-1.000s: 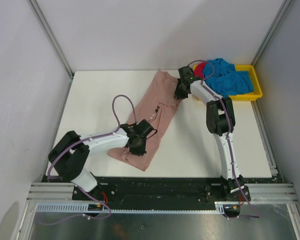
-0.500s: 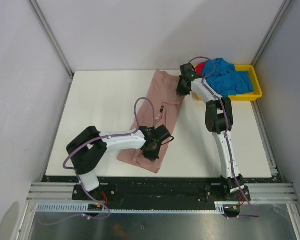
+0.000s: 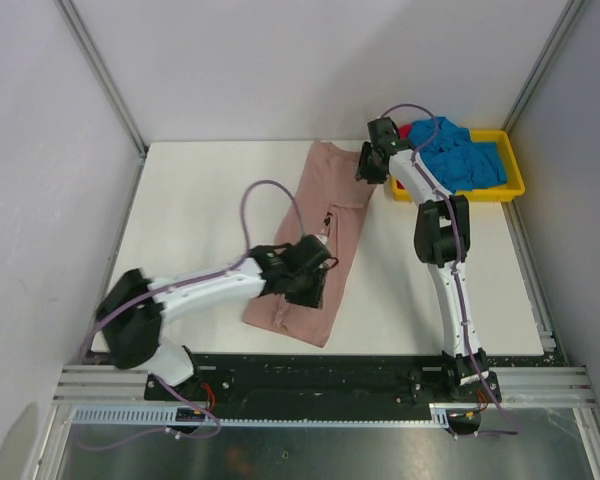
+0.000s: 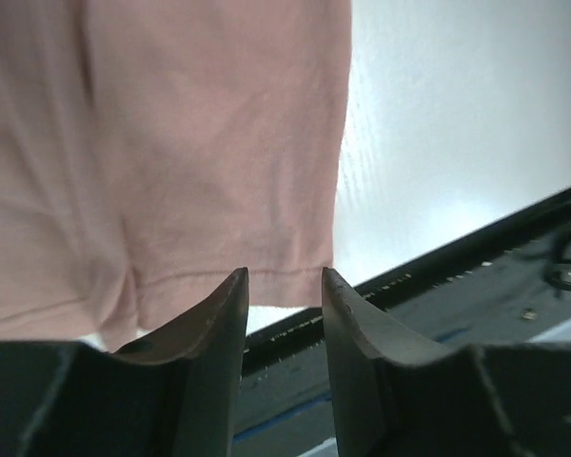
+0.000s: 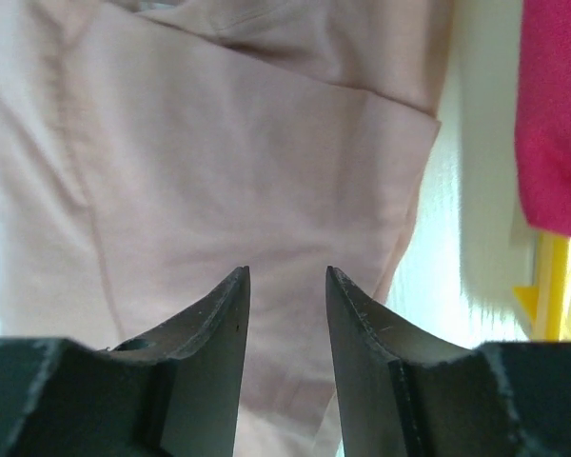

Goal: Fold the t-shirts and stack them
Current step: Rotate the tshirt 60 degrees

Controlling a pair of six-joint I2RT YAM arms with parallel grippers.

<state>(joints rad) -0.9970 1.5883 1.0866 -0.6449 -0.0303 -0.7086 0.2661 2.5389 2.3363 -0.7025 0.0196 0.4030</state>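
Note:
The dusty pink t-shirt (image 3: 325,230) lies as a long folded strip running from the table's back centre down to its front edge. My left gripper (image 3: 305,285) hovers over the shirt's near end, open and empty; in the left wrist view its hem (image 4: 228,276) lies just beyond my fingertips. My right gripper (image 3: 368,168) is over the shirt's far end, open and empty, with pink cloth (image 5: 219,171) under it. Blue t-shirts (image 3: 460,155) and a magenta t-shirt (image 3: 405,133) lie in the yellow tray (image 3: 510,185).
The yellow tray stands at the back right corner, close beside my right gripper. The magenta cloth (image 5: 557,114) and the tray's edge (image 5: 552,286) show at the right of the right wrist view. The black front rail (image 4: 457,276) runs just past the shirt's hem.
My left arm has swung right along the table's front and the shirt's near end has shifted right with it, straightening the strip. My right gripper moved slightly toward the tray.

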